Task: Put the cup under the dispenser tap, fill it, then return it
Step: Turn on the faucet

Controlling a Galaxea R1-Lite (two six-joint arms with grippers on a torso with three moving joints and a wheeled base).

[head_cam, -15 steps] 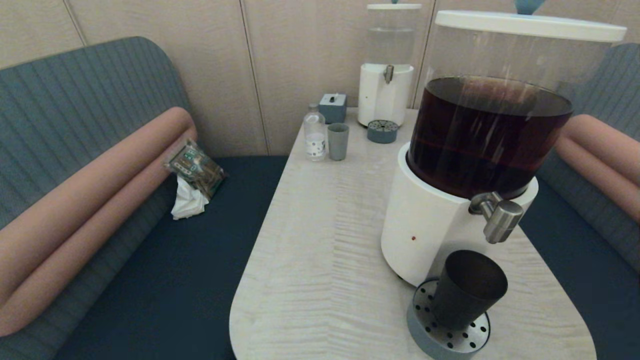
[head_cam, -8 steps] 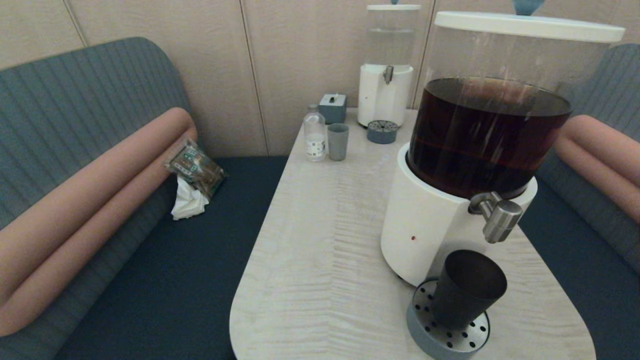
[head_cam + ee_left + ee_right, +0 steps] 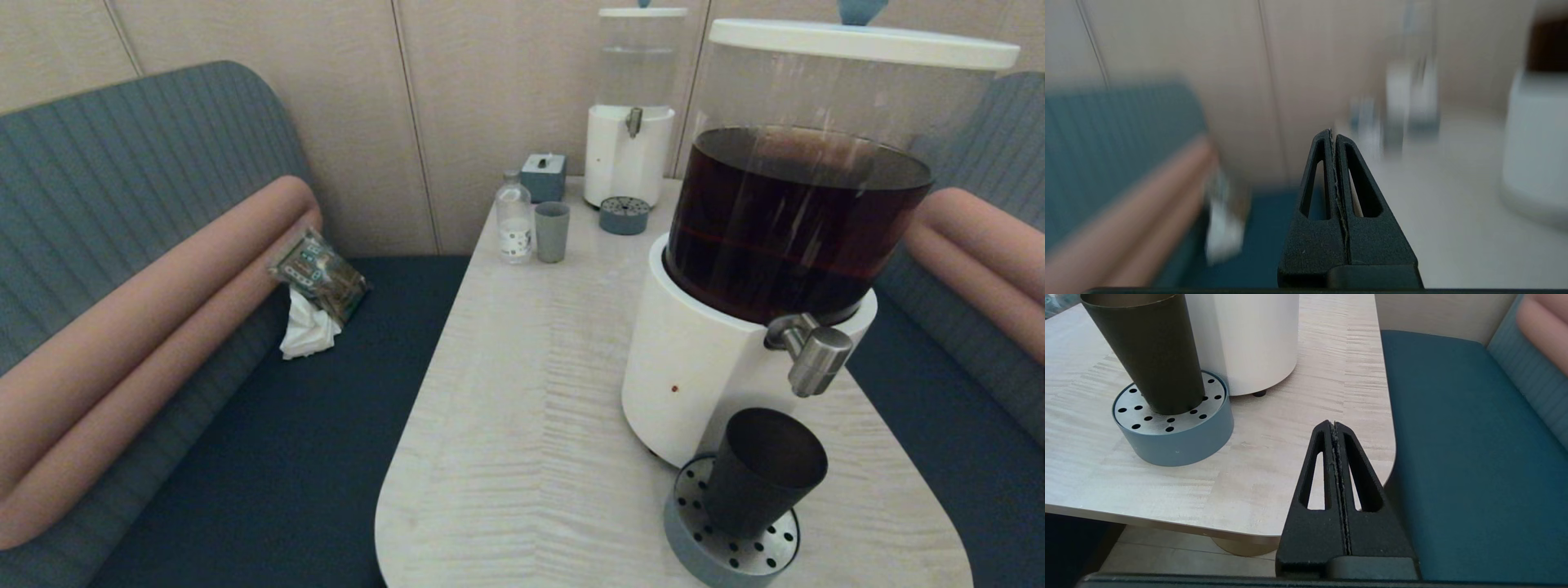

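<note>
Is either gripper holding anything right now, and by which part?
Nothing is held. Left gripper and right gripper are both shut and empty; the cup stands alone on the drip tray.

Both grippers (image 3: 1334,134) (image 3: 1334,425) apparently closed, empty.

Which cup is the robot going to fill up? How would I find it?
Find the big dispenser holding dark brown liquid. Under its steel tap sits a round grey drip tray, and the black cup stands on it. The other cup, far back, is pale grey-green.
</note>
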